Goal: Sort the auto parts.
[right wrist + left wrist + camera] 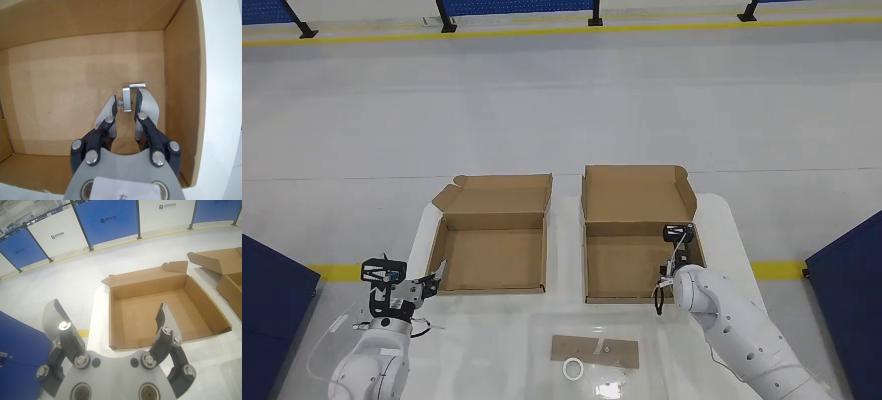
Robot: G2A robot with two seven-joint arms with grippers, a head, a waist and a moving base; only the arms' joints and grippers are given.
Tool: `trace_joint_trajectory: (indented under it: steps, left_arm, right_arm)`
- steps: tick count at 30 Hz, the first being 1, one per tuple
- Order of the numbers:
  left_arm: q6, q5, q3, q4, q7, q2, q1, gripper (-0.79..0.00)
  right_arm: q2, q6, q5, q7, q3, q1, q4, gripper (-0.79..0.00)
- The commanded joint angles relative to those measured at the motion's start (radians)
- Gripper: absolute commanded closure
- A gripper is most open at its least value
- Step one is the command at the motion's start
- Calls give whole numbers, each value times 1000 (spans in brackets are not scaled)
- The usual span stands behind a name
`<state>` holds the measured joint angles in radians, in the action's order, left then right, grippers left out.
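At 3 o'clock inside right-hand open brown cardboard box (pixel 181 75): small silver metal bracket with bolt (pixel 126 101), upright between narrowly parted fingers of right gripper (pixel 126 93). At 9 o'clock of white table (pixel 502 320): left gripper (pixel 109 303), spread wide, holding nothing, beside left-hand open brown cardboard box (pixel 198 298).

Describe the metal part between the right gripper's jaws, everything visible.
The metal bracket is small, bright silver and L-shaped: a flat plate, a short bar across its far end, a bolt and nut through the plate. It stands on edge between the jaws of the right gripper, nut against one, a slight gap to the other, inside the cardboard box, near a side wall.
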<state>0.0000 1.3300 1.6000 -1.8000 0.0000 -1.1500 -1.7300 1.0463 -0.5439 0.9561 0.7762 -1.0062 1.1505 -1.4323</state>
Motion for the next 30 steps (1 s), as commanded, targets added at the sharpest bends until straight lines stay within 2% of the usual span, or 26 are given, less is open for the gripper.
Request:
trace_joint_trajectory:
  steps: [1, 4, 7, 10, 19, 30]
  left_arm:
    - [0, 0, 0, 0, 0, 0, 0, -785]
    - [0, 0, 0, 0, 0, 0, 0, -785]
    - [0, 0, 0, 0, 0, 0, 0, -785]
    - [0, 0, 0, 0, 0, 0, 0, -785]
    - [0, 0, 0, 0, 0, 0, 0, -785]
    - [0, 0, 0, 0, 0, 0, 0, -785]
  right_arm:
    - [1, -1, 7, 2, -4, 3, -5, -336]
    - [3, -3, 17, 7, -12, 10, -17, -372]
    - [4, -5, 30, 11, -22, 19, -35, -671]
    - [4, -8, 44, 13, -34, 32, -61, -785]
    - [-4, -18, 89, 29, -93, 104, -215, -785]
    - [-4, -17, 90, 29, -96, 107, -223, -785]
